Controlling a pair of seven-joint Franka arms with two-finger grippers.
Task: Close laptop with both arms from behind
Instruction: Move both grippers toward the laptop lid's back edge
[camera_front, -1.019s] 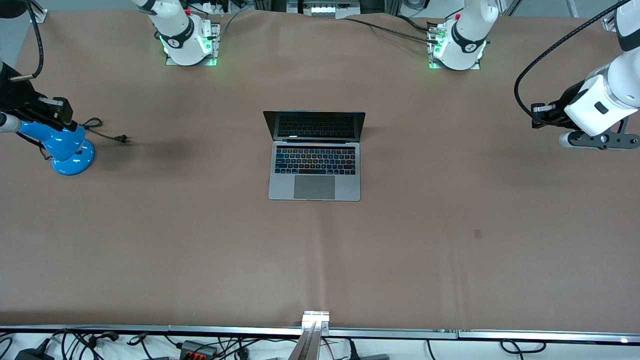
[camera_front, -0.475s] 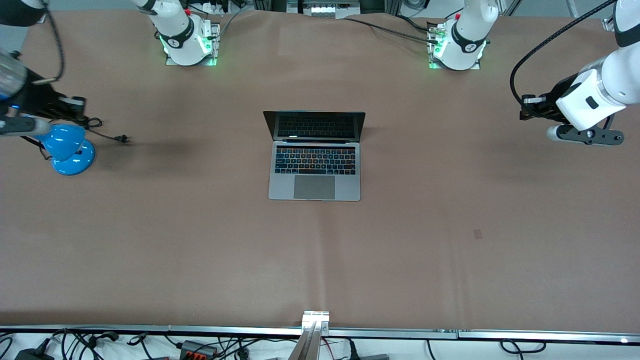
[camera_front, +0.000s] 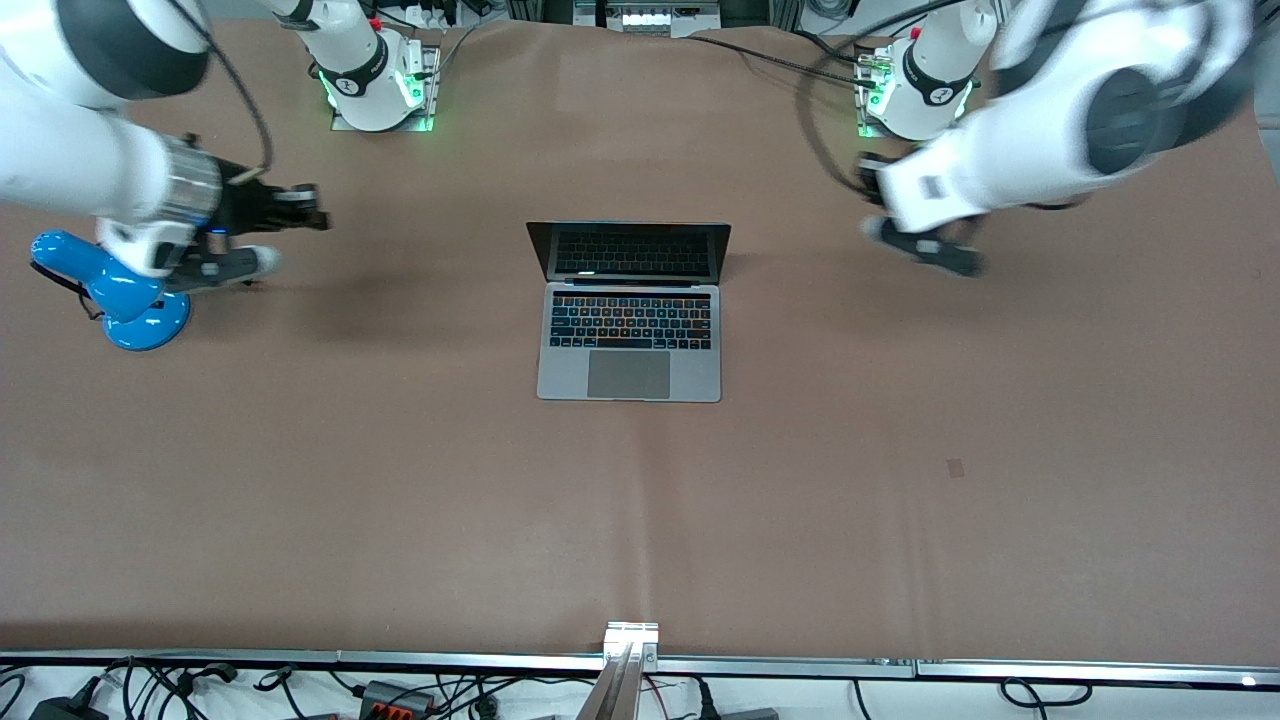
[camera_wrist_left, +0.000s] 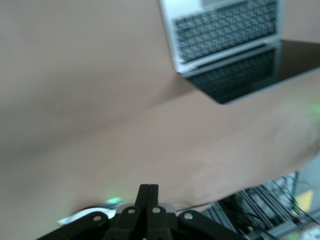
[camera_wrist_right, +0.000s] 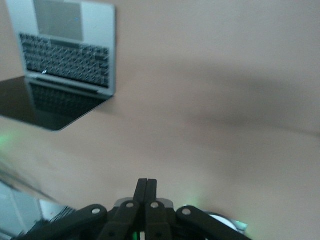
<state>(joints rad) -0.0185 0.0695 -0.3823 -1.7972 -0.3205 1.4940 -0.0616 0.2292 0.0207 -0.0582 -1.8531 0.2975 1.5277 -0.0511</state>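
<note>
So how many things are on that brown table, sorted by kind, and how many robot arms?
Laptop: 1, open
Blue lamp: 1
Robot arms: 2, the left gripper and right gripper both shut, over bare table
Total: 4

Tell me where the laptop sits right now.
In the front view the laptop stands open mid-table, nearer to the front camera than both arm bases, with the shut right gripper and shut left gripper up on either side of it.
</note>
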